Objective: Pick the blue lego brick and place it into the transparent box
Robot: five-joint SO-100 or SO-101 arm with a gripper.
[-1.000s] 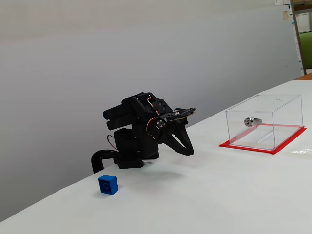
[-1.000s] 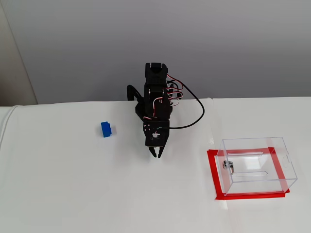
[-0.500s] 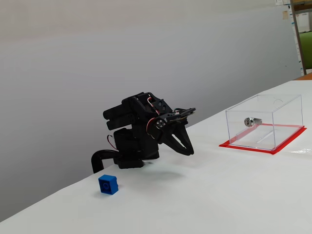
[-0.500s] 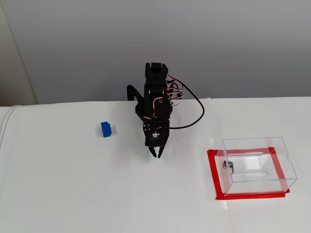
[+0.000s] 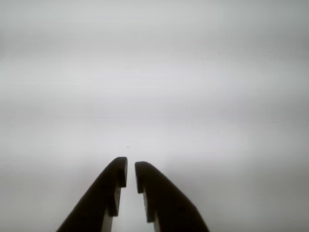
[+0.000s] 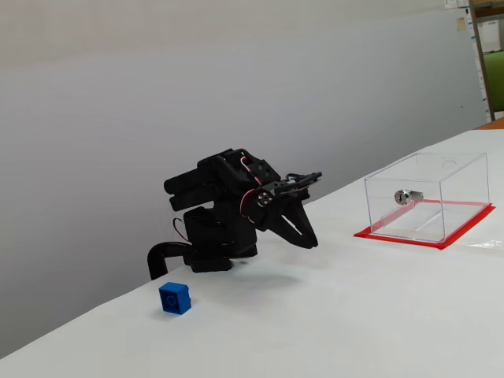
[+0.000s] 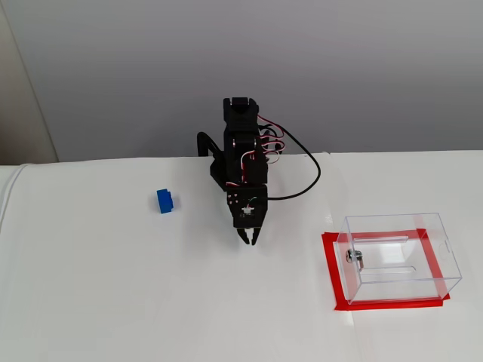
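Observation:
The blue lego brick (image 6: 175, 298) sits on the white table to the left of the arm in both fixed views (image 7: 164, 200). The transparent box (image 6: 426, 197) stands on its red base (image 6: 465, 230) at the right; it also shows in the other fixed view (image 7: 400, 256). My gripper (image 6: 313, 244) hangs folded near the arm's base, just above the table, empty, its jaws nearly closed with a thin gap; it also shows from above (image 7: 247, 240) and in the wrist view (image 5: 131, 169). The brick and box are out of the wrist view.
A small silver metal lock is fixed in the box's side wall, also seen from above (image 7: 354, 257). A black cable (image 7: 302, 177) loops on the table right of the arm. A grey wall stands behind the table.

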